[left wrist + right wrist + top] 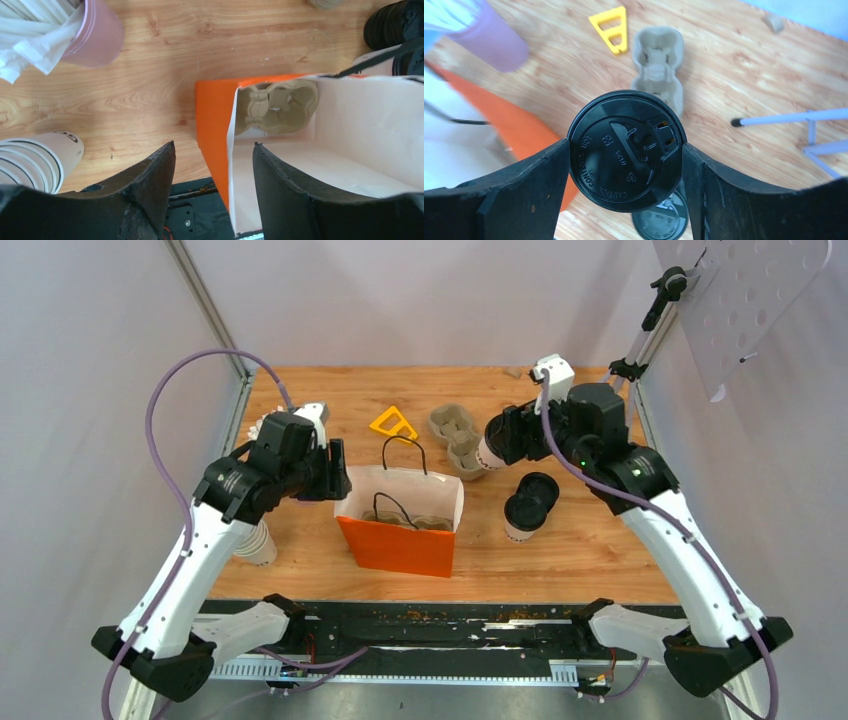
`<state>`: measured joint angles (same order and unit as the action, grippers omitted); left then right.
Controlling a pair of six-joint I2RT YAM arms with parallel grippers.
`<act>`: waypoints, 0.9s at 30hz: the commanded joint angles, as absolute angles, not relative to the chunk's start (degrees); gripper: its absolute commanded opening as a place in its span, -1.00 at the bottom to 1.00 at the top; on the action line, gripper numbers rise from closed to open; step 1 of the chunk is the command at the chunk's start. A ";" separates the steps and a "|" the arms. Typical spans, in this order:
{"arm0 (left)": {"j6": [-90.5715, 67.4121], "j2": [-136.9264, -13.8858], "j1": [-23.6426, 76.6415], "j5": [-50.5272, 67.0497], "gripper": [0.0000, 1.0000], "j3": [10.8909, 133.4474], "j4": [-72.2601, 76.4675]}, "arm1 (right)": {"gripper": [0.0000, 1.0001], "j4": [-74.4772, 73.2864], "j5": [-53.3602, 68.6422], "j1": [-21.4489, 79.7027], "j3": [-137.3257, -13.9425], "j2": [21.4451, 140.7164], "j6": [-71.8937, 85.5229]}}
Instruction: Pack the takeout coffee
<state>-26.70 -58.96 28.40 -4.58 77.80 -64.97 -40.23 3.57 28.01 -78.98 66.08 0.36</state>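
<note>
My right gripper (497,445) is shut on a white paper cup with a black lid (626,150) and holds it above the table, right of the orange paper bag (395,545). Another lidded cup and a stack of black lids stand close together on the table below it; one lid (659,222) shows in the right wrist view. My left gripper (214,147) is open, its fingers (155,175) astride the bag's left wall (215,120) without touching it. A pulp carrier (277,105) lies in the bottom of the bag.
A second pulp carrier (455,435) and a yellow triangle (393,423) lie behind the bag. A stack of lidless cups (255,545) and a pink cup with paper-wrapped straws stand at the left. The bag's black handles (405,455) stand up.
</note>
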 commanded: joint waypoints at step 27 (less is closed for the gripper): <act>-28.36 -65.87 28.21 2.86 -0.07 83.89 -59.45 | 0.44 -34.33 15.47 48.65 -94.20 67.70 2.54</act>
